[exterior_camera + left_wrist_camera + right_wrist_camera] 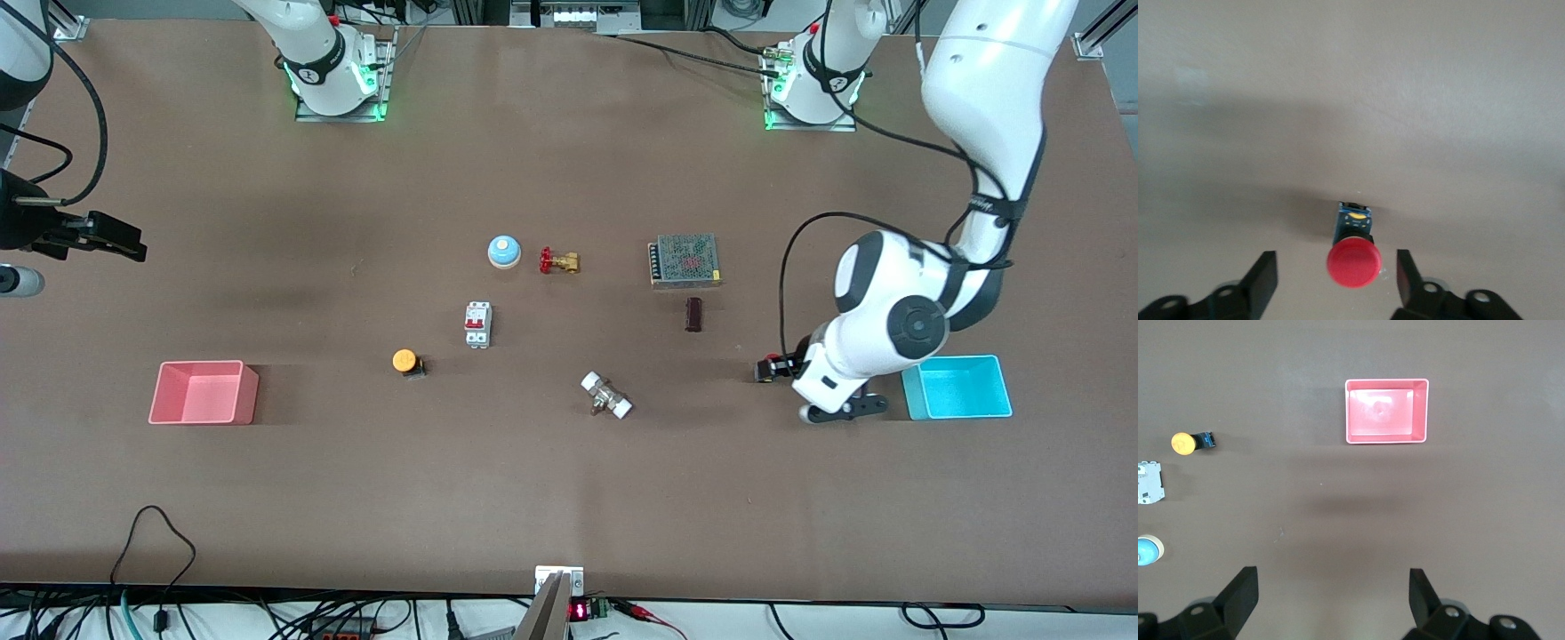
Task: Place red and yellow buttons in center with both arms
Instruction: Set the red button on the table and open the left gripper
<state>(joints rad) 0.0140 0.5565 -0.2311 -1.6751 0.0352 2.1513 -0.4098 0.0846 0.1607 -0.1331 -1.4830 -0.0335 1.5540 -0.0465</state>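
Note:
The red button (1353, 265) stands upright on the brown table, its cap below the fingers of my left gripper (1336, 260). The fingers are open and stand apart from the cap on both sides. In the front view my left gripper (770, 368) is above the table beside the cyan tray (957, 387) and hides most of the red button. The yellow button (404, 360) lies near the table's middle and also shows in the right wrist view (1183, 443). My right gripper (120, 238) is open and empty, held high at the right arm's end (1332, 575).
A pink tray (203, 392) stands toward the right arm's end. A blue bell (504, 252), a brass valve (559, 261), a white breaker (477, 324), a metal mesh box (684, 260), a dark block (693, 314) and a white fitting (606, 396) lie around the middle.

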